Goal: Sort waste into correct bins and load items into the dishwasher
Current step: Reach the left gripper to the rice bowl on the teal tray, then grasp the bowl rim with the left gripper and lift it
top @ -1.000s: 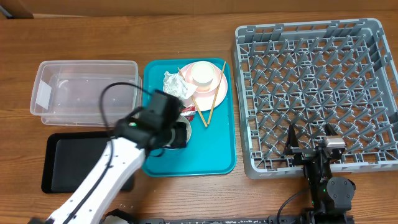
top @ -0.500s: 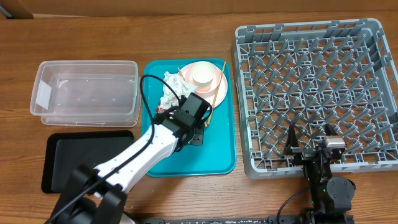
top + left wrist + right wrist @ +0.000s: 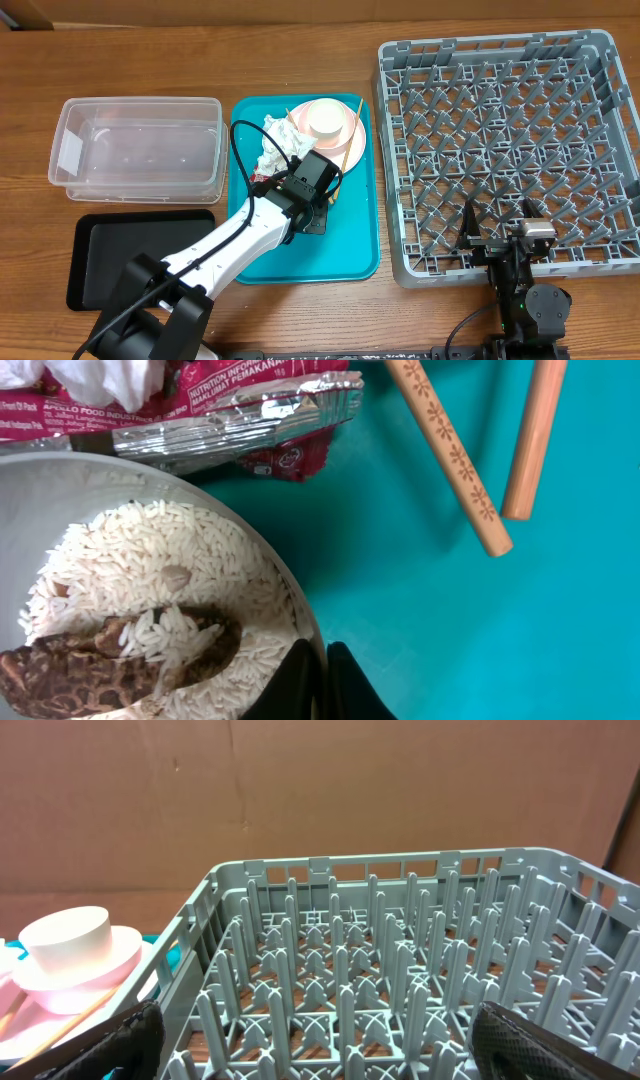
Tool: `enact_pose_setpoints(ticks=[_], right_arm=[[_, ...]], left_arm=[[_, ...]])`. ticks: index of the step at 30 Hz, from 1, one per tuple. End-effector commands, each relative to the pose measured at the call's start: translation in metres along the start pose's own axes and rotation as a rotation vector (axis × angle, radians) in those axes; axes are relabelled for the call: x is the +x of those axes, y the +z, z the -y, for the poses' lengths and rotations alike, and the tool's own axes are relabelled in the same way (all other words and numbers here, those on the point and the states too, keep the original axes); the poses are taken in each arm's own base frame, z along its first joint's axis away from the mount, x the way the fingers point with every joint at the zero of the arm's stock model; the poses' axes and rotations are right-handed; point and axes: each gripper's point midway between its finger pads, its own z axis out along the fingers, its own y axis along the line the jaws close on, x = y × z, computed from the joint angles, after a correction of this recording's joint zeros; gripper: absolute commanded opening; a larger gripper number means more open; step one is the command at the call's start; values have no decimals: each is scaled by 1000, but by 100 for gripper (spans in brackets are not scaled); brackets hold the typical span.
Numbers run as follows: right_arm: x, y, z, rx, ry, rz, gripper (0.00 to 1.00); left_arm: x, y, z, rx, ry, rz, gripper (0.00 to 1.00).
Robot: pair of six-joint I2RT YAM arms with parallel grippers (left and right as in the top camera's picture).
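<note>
Wooden bench [image 3: 200, 50] seen from above and from both wrists. The left claw [image 3: 321, 665] is clenched on the rim of the white-pink bowl [image 3: 100, 475], one finger inside the rim and one outside. The bowl stands on the teal serving tray [image 3: 350, 235] at the middle of the bench and holds loose rice grains [image 3: 200, 560] and a brown mottled scrap [image 3: 60, 675]. Just beyond the bowl lies the red shiny wrapper [image 3: 250, 405], touching the crumpled white napkin [image 3: 280, 138]. The two wooden chopsticks [image 3: 450, 460] lie on the tray beside the bowl, their far ends leaning on the pale pink plate [image 3: 300, 122]. The plate sits at the tray's far end with the cream cup [image 3: 328, 118] standing on it. The clear plastic tub [image 3: 140, 100] stands toward the left edge of the bench. The black tray [image 3: 100, 250] lies at the near left corner, partly under the left arm. The grey dish rack [image 3: 390, 150] fills the right side of the bench. The right claw [image 3: 320, 1045] rests at the near edge in front of the rack, fingers spread wide and released, grasping nothing.
</note>
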Motion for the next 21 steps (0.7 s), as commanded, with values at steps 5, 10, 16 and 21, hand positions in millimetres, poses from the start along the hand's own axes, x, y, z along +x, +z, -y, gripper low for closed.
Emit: enact_pose_setpoints(ticks=[5,10,16,21], right_arm=[[1,0,0,0,-1,7,100],[1,0,0,0,-1,7,100],[1,0,0,0,-1,7,100],[1,0,0,0,-1,7,100]], left_arm=[[2,1,-2,-19,-4,2,4],[1,-18,1,-2,-3,-17,4],[-15,-76,2,19,16,11,4],[-17,-110,1,52,28,25,4]])
